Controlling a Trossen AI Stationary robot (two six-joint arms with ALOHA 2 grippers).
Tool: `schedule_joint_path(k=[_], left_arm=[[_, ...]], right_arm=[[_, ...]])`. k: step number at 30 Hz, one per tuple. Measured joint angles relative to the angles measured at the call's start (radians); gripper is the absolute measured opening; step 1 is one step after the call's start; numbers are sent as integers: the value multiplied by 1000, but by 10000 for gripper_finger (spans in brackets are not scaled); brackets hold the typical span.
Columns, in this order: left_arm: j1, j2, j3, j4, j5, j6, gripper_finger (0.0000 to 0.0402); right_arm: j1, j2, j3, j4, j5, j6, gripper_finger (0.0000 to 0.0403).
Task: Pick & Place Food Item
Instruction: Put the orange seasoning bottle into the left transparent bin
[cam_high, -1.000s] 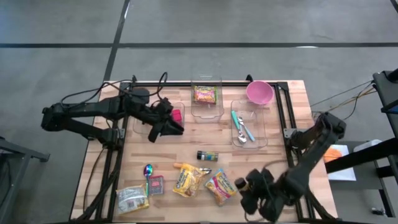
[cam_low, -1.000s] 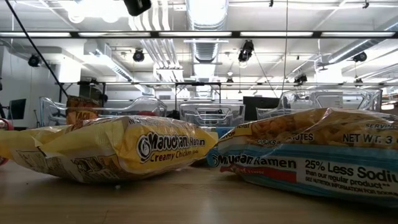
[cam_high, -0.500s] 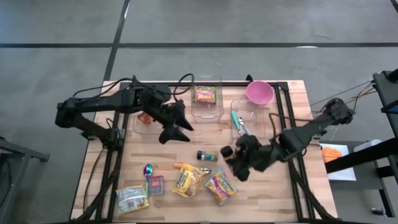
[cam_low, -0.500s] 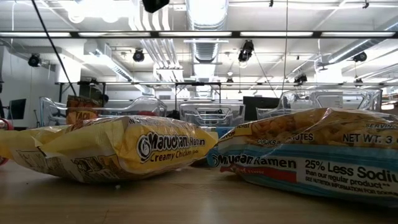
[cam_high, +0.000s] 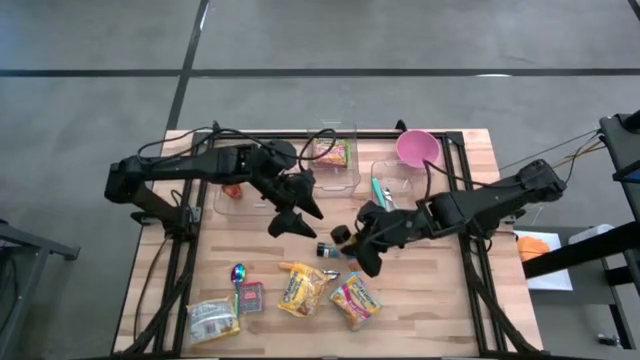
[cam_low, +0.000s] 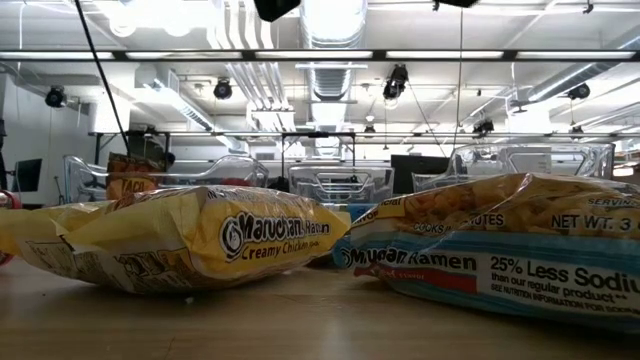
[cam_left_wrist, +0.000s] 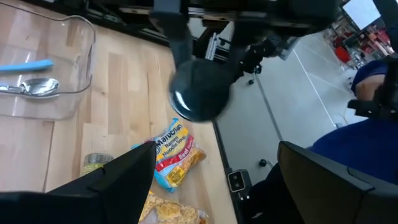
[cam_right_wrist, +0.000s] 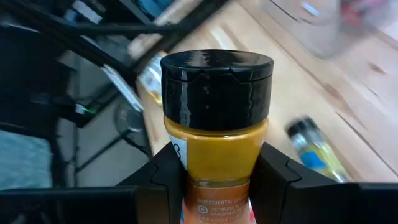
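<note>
My right gripper (cam_high: 352, 243) hangs over the table's middle, shut on a spice jar (cam_right_wrist: 214, 137) with a black cap (cam_high: 342, 235) and orange-yellow contents. My left gripper (cam_high: 297, 215) hovers just left of it. It is open, its two fingers spread wide with nothing between them (cam_left_wrist: 217, 186). A second small jar (cam_high: 335, 250) lies on its side on the wood below the held one. Ramen packs (cam_high: 303, 288) (cam_high: 355, 298) lie flat near the front edge. My right gripper pinches the jar's body below the cap (cam_right_wrist: 193, 180) between its two fingers (cam_right_wrist: 277, 177), one on each side. The fingers slant down from the table's right. The jar is lifted clear of the table, its cap pointing away from the wrist toward the left arm.
Three clear bins stand along the far side: the left one (cam_high: 222, 205) with a red item, the middle one (cam_high: 330, 180) with a ramen pack, the right one (cam_high: 410, 225) with utensils. A pink bowl (cam_high: 417, 148) sits far right. A spoon (cam_high: 238, 272) and packets (cam_high: 213, 320) lie front left.
My right gripper has carried the jar from the table's near right corner up and toward the middle, turning as it went. My left gripper has moved from the left bin toward the table's middle and has opened.
</note>
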Motion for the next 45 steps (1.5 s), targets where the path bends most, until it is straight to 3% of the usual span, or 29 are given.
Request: schedule_joint_path(k=[11,18,39,42,45], left_arm=[[-7,21,0,27,5,-5,342],[-7,45,1,37,115,-41,342],[-9,112,1,58,157,-83,341],[-9,112,1,68,159,-74,324],[-9,112,1,75,176,-71,284]], right_arm=[[-37,48,0,121,-98,-43,120],[-58,69,4,175,-122,-50,120],[-68,124,44,165,-168,-72,120],[-68,126,51,166,-169,-79,120],[-68,126,53,166,-169,-82,120]])
